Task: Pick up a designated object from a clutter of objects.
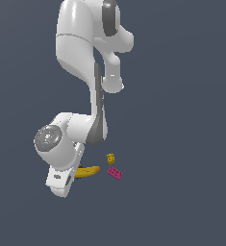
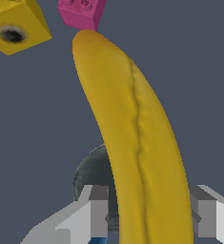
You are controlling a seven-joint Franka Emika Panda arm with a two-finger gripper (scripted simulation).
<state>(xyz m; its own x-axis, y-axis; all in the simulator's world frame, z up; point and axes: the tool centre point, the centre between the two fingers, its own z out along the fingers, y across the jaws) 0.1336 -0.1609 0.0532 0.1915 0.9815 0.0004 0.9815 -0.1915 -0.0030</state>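
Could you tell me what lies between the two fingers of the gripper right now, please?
The long curved yellow banana runs between the grey fingers of the gripper, with a dark grey round object behind it; the wrist view shows this.

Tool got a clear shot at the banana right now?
Probably yes. In the wrist view the tool is open with a finger on each side of the banana; nothing else sits between them, though a grey round object lies underneath.

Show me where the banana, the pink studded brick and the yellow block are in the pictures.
banana [image 2: 137, 143]: wrist view, middle of its curved body.
pink studded brick [image 2: 81, 13]: wrist view, its studded face.
yellow block [image 1: 110, 158]: exterior view, centre of the block.
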